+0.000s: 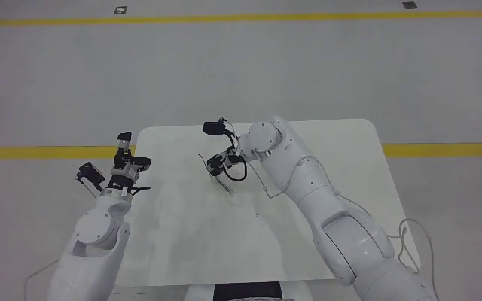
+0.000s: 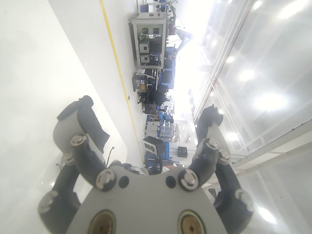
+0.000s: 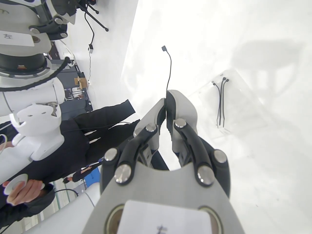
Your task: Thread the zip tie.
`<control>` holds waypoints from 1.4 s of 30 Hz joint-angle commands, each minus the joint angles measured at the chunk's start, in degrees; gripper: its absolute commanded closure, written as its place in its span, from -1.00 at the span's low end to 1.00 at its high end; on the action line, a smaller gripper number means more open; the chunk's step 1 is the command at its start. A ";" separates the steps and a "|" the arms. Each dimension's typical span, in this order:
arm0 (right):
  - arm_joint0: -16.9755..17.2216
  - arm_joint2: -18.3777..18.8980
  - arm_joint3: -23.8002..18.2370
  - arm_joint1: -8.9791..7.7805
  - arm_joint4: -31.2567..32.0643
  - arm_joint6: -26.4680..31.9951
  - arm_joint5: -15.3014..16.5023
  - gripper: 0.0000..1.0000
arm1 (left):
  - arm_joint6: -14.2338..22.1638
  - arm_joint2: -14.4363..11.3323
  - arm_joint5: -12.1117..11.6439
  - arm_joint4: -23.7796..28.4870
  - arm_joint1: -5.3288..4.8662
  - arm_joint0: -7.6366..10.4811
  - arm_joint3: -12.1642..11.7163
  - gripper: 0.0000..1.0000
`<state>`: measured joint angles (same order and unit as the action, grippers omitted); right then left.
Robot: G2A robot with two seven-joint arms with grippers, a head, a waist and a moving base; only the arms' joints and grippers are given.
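Where your right fingers (image 3: 181, 109) clench together, they grasp the zip tie (image 3: 170, 69) and hide its lower end. You see a thin black strip running out from the tips to a small square head, over the bench (image 3: 195, 25). Just beyond, spare ties (image 3: 220, 103) lie in a clear tray (image 3: 243, 98). Well apart, your left fingers (image 2: 85, 122) stand spread, released, at the bench's edge.

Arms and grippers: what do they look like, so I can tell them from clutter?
Both the left arm and right arm are glossy white with rounded segments. The left gripper and right gripper share a grey metal base, black link bars with silver bolts, and pale fingers with black pads. A black cable curves around the left wrist.
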<state>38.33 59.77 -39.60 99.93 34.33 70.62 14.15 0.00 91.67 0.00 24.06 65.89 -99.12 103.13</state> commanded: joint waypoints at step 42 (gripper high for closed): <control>6.86 8.95 -12.79 -4.20 -27.85 -10.42 -4.85 1.00 | 0.00 0.00 0.00 0.00 0.00 0.00 0.00 -1.00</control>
<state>45.18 68.70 -52.37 95.74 6.47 60.19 9.30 0.00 91.67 0.00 24.06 65.89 -99.12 103.13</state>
